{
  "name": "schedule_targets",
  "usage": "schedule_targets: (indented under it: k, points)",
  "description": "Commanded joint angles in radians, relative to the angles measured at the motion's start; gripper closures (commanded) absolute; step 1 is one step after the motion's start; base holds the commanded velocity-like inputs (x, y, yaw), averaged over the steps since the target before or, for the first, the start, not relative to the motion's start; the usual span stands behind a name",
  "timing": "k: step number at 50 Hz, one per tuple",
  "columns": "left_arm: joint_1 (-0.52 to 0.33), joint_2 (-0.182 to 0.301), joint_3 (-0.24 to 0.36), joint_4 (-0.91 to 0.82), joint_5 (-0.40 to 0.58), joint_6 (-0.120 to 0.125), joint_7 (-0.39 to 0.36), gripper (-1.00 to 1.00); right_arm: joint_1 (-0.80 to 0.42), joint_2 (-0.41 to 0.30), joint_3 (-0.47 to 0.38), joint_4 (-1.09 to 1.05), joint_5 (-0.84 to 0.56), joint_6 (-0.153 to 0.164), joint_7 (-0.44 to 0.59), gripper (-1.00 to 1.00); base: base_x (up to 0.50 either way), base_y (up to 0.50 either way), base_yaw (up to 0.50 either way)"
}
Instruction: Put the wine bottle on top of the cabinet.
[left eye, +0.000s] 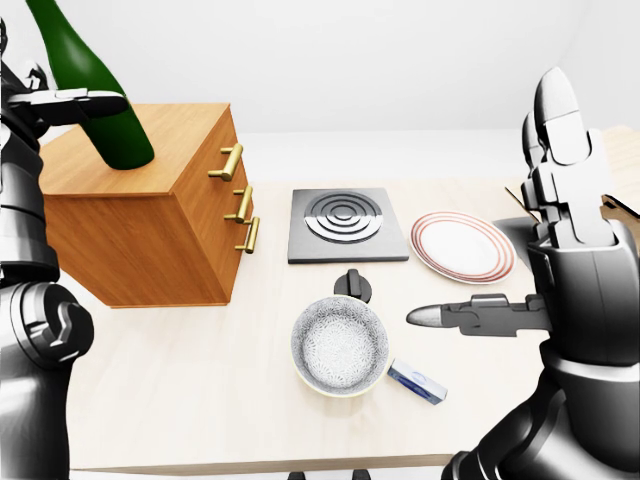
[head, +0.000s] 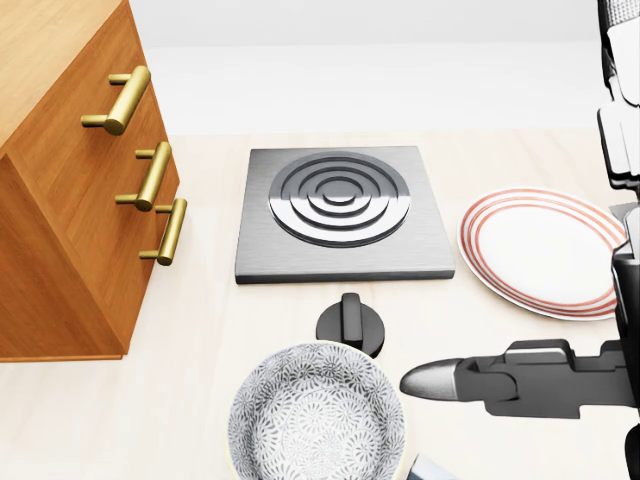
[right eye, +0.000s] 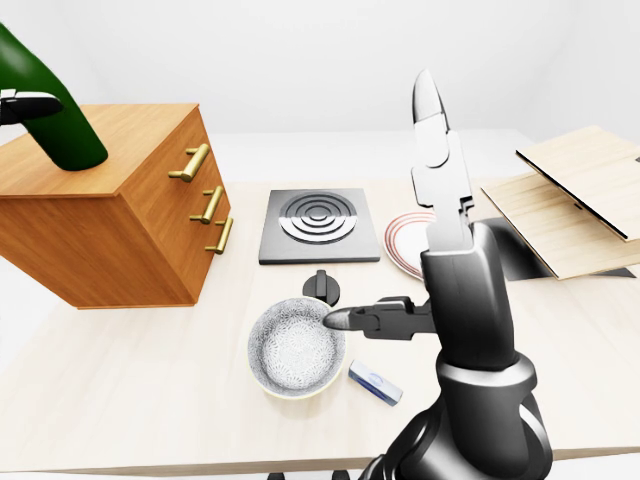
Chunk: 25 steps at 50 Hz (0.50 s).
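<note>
Right hand (right eye: 440, 200) is nearest the camera, raised over the surface (left eye: 200, 400), fingers spread and released, holding nothing: one finger points straight up, the thumb (head: 440, 381) sticks out toward the left of the view.

Just below and left of that thumb tip: patterned bowl (left eye: 340, 345). A small blue-and-white packet (left eye: 417, 381) lies beside the bowl, under the hand. Black knob (head: 352, 323) sits just past the bowl, then the square burner plate (head: 340, 210). Red-rimmed plate (head: 540, 250) is behind the right hand, partly covered by it in the right-eye view.

Left hand (left eye: 70, 105) is up at the far left, fingers clenched around the green wine bottle (left eye: 95, 85). The bottle is tilted, neck leaning up-left out of view, base touching or just over the top of the wooden cabinet (left eye: 150, 230); contact is hard to tell. Cabinet has three brass handles (head: 150, 175) facing the burner. The bottle is well apart from the right hand.
</note>
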<state>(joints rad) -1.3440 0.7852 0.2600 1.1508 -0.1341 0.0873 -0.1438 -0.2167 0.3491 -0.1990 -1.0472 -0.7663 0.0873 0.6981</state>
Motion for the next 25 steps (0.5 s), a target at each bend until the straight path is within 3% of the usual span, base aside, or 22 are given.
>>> schedule_targets:
  k: [1, 9, 13, 15, 16, 18, 20, 22, 23, 25]
  points:
    - [-0.075, 0.045, -0.004, -0.029, 0.01, 0.0, 0.002, -1.0, 0.013, 0.0, -0.003, 0.0, 0.001, 0.0, 0.0, -1.0, 0.0, 0.0, 0.0]
    - [-0.341, 0.165, -0.024, -0.101, 0.031, 0.0, -0.044, -1.0, -0.011, 0.0, -0.012, 0.0, -0.03, 0.0, 0.0, -1.0, 0.0, 0.0, 0.0]
    - [-0.393, 0.195, -0.03, -0.193, 0.039, 0.0, -0.089, -1.0, -0.031, 0.0, -0.011, 0.0, -0.053, 0.0, 0.0, -1.0, 0.0, 0.0, 0.0]
    - [-0.319, 0.212, -0.002, -0.362, 0.007, 0.0, -0.116, -1.0, -0.03, 0.0, 0.0, 0.0, -0.064, 0.0, 0.0, -1.0, 0.0, 0.0, 0.0]
    - [-0.325, 0.217, -0.012, -0.41, 0.006, 0.0, -0.114, -1.0, -0.032, 0.0, 0.005, 0.0, -0.072, 0.0, 0.0, -1.0, 0.0, 0.0, 0.0]
    - [-0.216, 0.23, 0.032, -0.674, -0.046, 0.0, -0.109, -1.0, -0.04, 0.0, 0.011, 0.0, -0.089, 0.0, 0.0, -1.0, 0.0, 0.0, 0.0]
    - [0.014, 0.23, 0.128, -1.052, -0.144, 0.0, -0.072, -1.0, -0.045, 0.0, 0.007, 0.0, -0.097, 0.0, 0.0, -1.0, 0.0, 0.0, 0.0]
    - [0.099, 0.202, 0.221, -1.215, -0.282, 0.0, 0.016, -1.0, -0.045, 0.0, 0.009, 0.0, -0.104, 0.0, 0.0, -1.0, 0.0, 0.0, 0.0]
    - [0.189, 0.181, 0.272, -1.36, -0.341, 0.0, 0.079, -1.0, -0.04, 0.0, 0.03, 0.0, -0.128, 0.0, 0.0, -1.0, 0.0, 0.0, 0.0]
    - [0.292, 0.19, 0.303, -1.466, -0.439, 0.0, 0.161, -1.0, -0.035, 0.0, 0.037, 0.0, -0.157, 0.0, 0.0, -1.0, 0.0, 0.0, 0.0]
